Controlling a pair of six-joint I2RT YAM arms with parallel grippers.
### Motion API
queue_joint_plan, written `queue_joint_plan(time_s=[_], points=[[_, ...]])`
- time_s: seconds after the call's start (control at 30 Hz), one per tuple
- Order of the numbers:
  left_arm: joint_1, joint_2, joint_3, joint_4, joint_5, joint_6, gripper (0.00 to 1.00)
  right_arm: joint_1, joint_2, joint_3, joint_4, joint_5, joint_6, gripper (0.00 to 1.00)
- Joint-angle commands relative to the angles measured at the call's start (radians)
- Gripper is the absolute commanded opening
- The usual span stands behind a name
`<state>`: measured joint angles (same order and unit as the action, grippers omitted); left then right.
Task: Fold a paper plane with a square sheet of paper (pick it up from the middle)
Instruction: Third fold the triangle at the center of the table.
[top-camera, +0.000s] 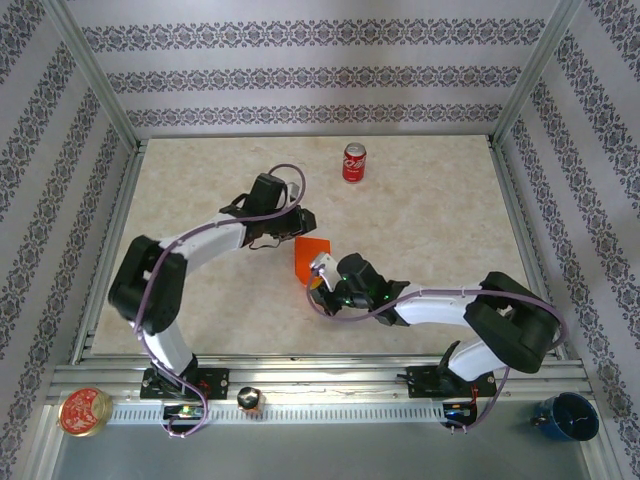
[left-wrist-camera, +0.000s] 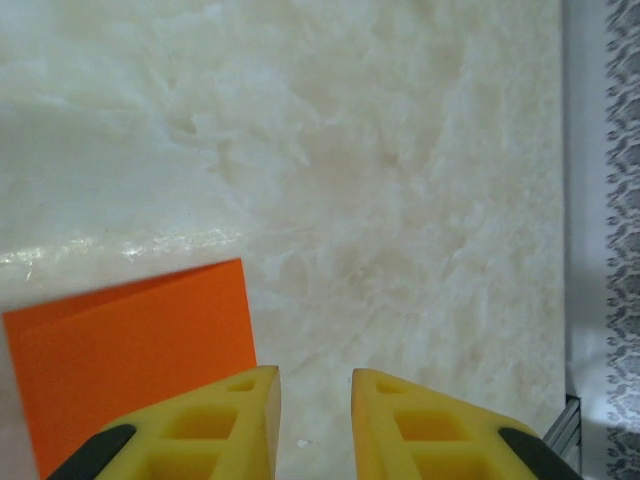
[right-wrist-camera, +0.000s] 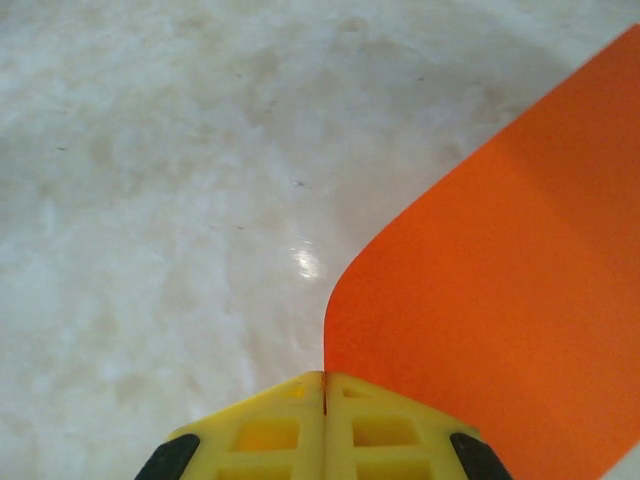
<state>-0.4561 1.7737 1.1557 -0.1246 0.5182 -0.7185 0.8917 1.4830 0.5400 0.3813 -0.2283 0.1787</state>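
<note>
Square sheet of paper (top-camera: 311, 257), clamped in the right tool (right-wrist-camera: 325, 383), lies beside the slightly parted left tool (left-wrist-camera: 315, 398).

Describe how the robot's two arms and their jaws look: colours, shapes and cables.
Both the left arm and right arm have white tubular links joined by bulky black housings, each trailed by a thin purple cable. The jaws are bright yellow blocks with hollow cut-outs and black trim behind.

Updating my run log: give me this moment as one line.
right tool shut on orange paper | left tool open, empty, beside the paper | fold not yet done
</note>
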Motion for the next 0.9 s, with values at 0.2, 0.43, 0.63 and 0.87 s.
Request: queue_joint_plan(time_s=[0.2, 0.43, 0.63, 0.87], points=[[0.005, 0.156, 0.041, -0.098, 0.063, 0.071, 0.23, -0.025, 0.054, 0.074, -0.108, -0.104, 0.075, 0.00], [0.004, 0.202, -0.005, -0.087, 0.050, 0.076, 0.21, -0.062, 0.086, 0.084, -0.110, -0.178, 0.125, 0.00], [0.004, 0.196, -0.055, -0.068, 0.042, 0.070, 0.21, -0.107, 0.114, 0.100, -0.107, -0.225, 0.180, 0.00], [0.004, 0.191, -0.055, -0.079, 0.039, 0.076, 0.21, -0.161, 0.157, 0.155, -0.192, -0.249, 0.202, 0.00]])
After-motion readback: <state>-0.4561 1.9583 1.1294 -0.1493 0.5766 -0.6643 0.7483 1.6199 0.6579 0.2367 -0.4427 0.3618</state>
